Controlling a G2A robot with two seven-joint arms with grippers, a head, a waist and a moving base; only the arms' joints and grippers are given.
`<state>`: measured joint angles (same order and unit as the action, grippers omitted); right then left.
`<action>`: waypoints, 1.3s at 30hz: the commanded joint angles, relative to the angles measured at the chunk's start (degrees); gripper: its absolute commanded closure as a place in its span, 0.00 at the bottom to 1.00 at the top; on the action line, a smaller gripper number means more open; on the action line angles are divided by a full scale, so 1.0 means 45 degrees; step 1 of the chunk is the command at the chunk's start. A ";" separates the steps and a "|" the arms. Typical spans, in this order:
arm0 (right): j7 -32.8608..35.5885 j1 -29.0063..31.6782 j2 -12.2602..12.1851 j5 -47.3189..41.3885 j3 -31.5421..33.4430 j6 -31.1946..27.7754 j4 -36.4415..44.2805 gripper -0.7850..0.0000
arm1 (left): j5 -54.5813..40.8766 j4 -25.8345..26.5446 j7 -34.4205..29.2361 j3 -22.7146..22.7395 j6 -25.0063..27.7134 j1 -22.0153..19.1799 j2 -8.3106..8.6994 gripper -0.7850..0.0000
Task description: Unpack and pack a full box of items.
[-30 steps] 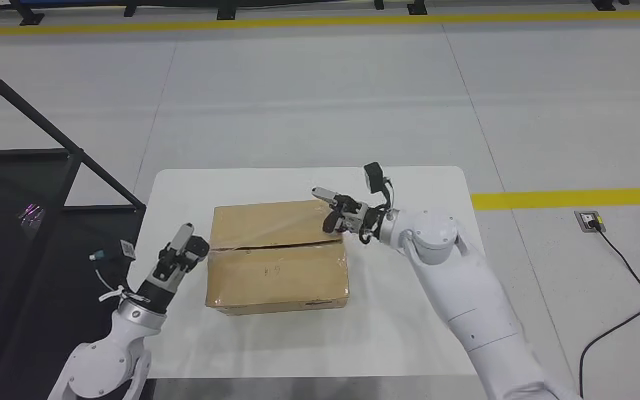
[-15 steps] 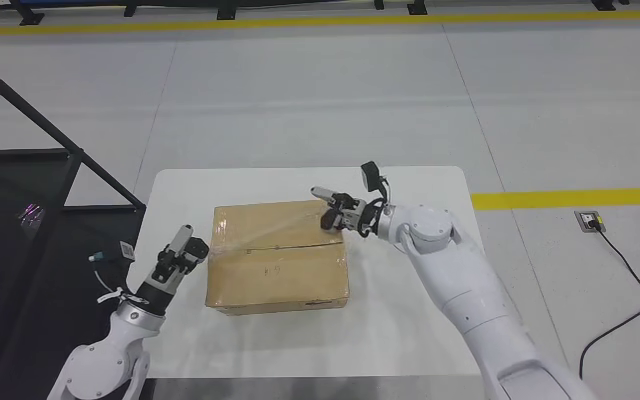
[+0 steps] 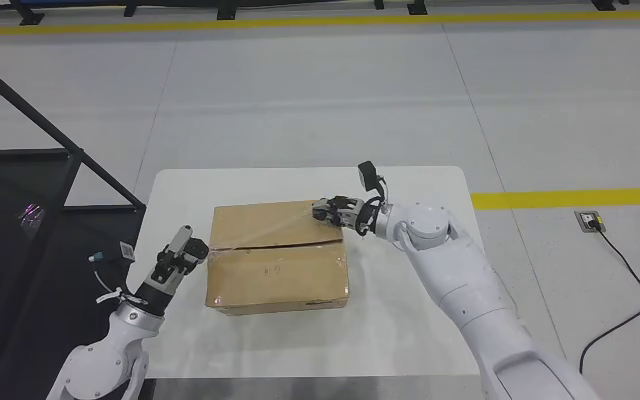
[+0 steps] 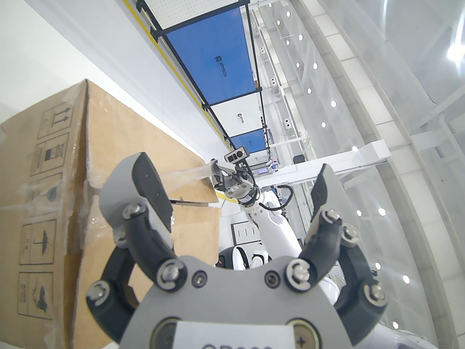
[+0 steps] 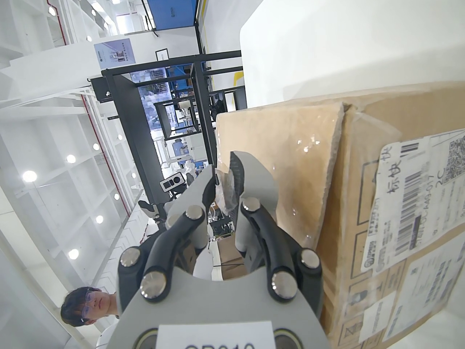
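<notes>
I'm looking down on a white worktop (image 3: 420, 300) with rounded corners, standing on a pale grey floor (image 3: 300, 100). A yellow line (image 3: 300, 22) crosses the far floor, and a second yellow stripe (image 3: 560, 198) lies right of the worktop. Near that stripe, a floor socket (image 3: 589, 221) has a black cable (image 3: 620, 256) plugged in. To my left, a black metal frame (image 3: 75, 152) stands over a dark mat (image 3: 30, 280).

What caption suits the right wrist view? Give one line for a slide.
Right claw pinches a clear tape strip at the edge of the cardboard box.
</notes>
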<state>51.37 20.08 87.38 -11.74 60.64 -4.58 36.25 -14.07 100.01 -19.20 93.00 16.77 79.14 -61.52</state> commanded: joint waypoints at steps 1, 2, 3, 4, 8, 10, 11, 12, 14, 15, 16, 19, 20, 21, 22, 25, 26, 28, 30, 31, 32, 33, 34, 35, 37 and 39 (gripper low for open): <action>-0.0030 0.0094 -0.0025 0.0122 -0.0013 -0.0077 0.0207 0.99 | -0.0442 -0.0061 -0.0380 -0.0001 -0.0045 0.0001 -0.0006 0.00; -0.0087 0.0182 -0.0043 0.0192 -0.0010 -0.0127 0.0377 1.00 | -0.1108 -0.0145 -0.0972 0.0039 -0.0174 -0.0029 0.0004 0.00; -0.0121 0.0302 -0.0067 0.0240 0.0006 -0.0169 0.0583 0.98 | -0.1706 -0.0304 -0.1483 0.0215 -0.0340 -0.0107 0.0027 0.00; -0.0205 0.0446 -0.0097 0.0298 0.0035 -0.0190 0.0816 0.99 | -0.2073 -0.0460 -0.1899 0.0403 -0.0445 -0.0187 0.0054 0.00; -0.0594 0.1277 -0.0274 0.0575 0.0251 -0.0278 0.2197 1.00 | -0.2936 -0.1073 -0.2885 0.0846 -0.0603 -0.0417 0.0112 0.00; -0.0768 0.1800 -0.0382 0.0770 0.0380 -0.0206 0.3116 1.00 | -0.3141 -0.1272 -0.3192 0.0996 -0.0529 -0.0478 0.0130 0.00; -0.0891 0.2074 -0.0438 0.0902 0.0447 -0.0113 0.3598 1.00 | -0.3220 -0.1355 -0.3308 0.1052 -0.0507 -0.0509 0.0137 0.00; -0.1050 0.2348 -0.0494 0.1066 0.0510 0.0033 0.4083 1.00 | -0.3322 -0.1429 -0.3415 0.1091 -0.0503 -0.0542 0.0141 0.00; -0.1477 0.2885 -0.0600 0.1462 0.0634 0.0443 0.5028 1.00 | -0.3575 -0.1556 -0.3689 0.1146 -0.0571 -0.0652 0.0151 0.00; -0.1761 0.3150 -0.0647 0.1634 0.0710 0.0730 0.5458 1.00 | -0.3663 -0.1632 -0.3819 0.1174 -0.0611 -0.0717 0.0158 0.00; -0.2013 0.3411 -0.0687 0.1799 0.0764 0.0961 0.5904 1.00 | -0.3734 -0.1697 -0.3927 0.1186 -0.0657 -0.0781 0.0163 0.00; -0.2561 0.4162 -0.0799 0.2050 0.0994 0.1357 0.7029 1.00 | -0.3691 -0.1788 -0.4144 0.1131 -0.0662 -0.0924 0.0171 0.00; -0.2723 0.4389 -0.0829 0.2107 0.1055 0.1452 0.7344 1.00 | -0.3662 -0.1806 -0.4244 0.1071 -0.0663 -0.0950 0.0171 0.00; -0.2811 0.4593 -0.0856 0.2128 0.1113 0.1552 0.7600 1.00 | -0.3605 -0.1818 -0.4303 0.1024 -0.0665 -0.0985 0.0172 0.00; -0.2943 0.4766 -0.0882 0.2189 0.1167 0.1647 0.7820 1.00 | -0.3506 -0.1819 -0.4353 0.0962 -0.0655 -0.1019 0.0173 0.00; -0.3069 0.5121 -0.0936 0.2270 0.1244 0.1814 0.8222 1.00 | -0.3216 -0.1847 -0.4493 0.0751 -0.0676 -0.1127 0.0173 0.00; -0.3194 0.5205 -0.0950 0.2293 0.1290 0.1838 0.8286 1.00 | -0.3131 -0.1847 -0.4519 0.0677 -0.0687 -0.1158 0.0171 0.00; -0.3435 0.5388 -0.0961 0.2262 0.1325 0.1804 0.8451 1.00 | -0.3040 -0.1874 -0.4456 0.0553 -0.0709 -0.1224 0.0160 0.00; -0.3820 0.5572 -0.0972 0.2290 0.1379 0.1826 0.8601 1.00 | -0.2955 -0.1905 -0.4402 0.0434 -0.0780 -0.1308 0.0151 0.00; -0.3969 0.5657 -0.0978 0.2339 0.1387 0.1851 0.8678 1.00 | -0.2899 -0.1919 -0.4368 0.0373 -0.0830 -0.1349 0.0147 0.00; -0.4075 0.5739 -0.0981 0.2320 0.1399 0.1879 0.8748 1.00 | -0.2776 -0.1924 -0.4295 0.0316 -0.0865 -0.1394 0.0144 0.00; -0.4112 0.5797 -0.0984 0.2282 0.1402 0.1885 0.8818 1.00 | -0.2652 -0.1925 -0.4201 0.0240 -0.0877 -0.1431 0.0137 0.00; -0.4133 0.5846 -0.0987 0.2287 0.1382 0.1887 0.8864 1.00 | -0.2551 -0.1925 -0.4113 0.0155 -0.0879 -0.1464 0.0128 0.00; -0.4161 0.5878 -0.0988 0.2294 0.1363 0.1909 0.8895 1.00 | -0.2490 -0.1934 -0.4023 0.0071 -0.0911 -0.1502 0.0117 0.00; -0.4211 0.5915 -0.0997 0.2313 0.1359 0.1989 0.8927 1.00 | -0.2438 -0.1953 -0.3928 -0.0061 -0.1018 -0.1595 0.0101 0.00; -0.4256 0.5985 -0.1005 0.2328 0.1343 0.2040 0.8954 1.00 | -0.2463 -0.2003 -0.3830 -0.0136 -0.1105 -0.1684 0.0088 0.00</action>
<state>32.33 46.86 82.88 -1.31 66.69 4.48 76.49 -25.04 91.12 -36.66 92.55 12.03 71.77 -61.10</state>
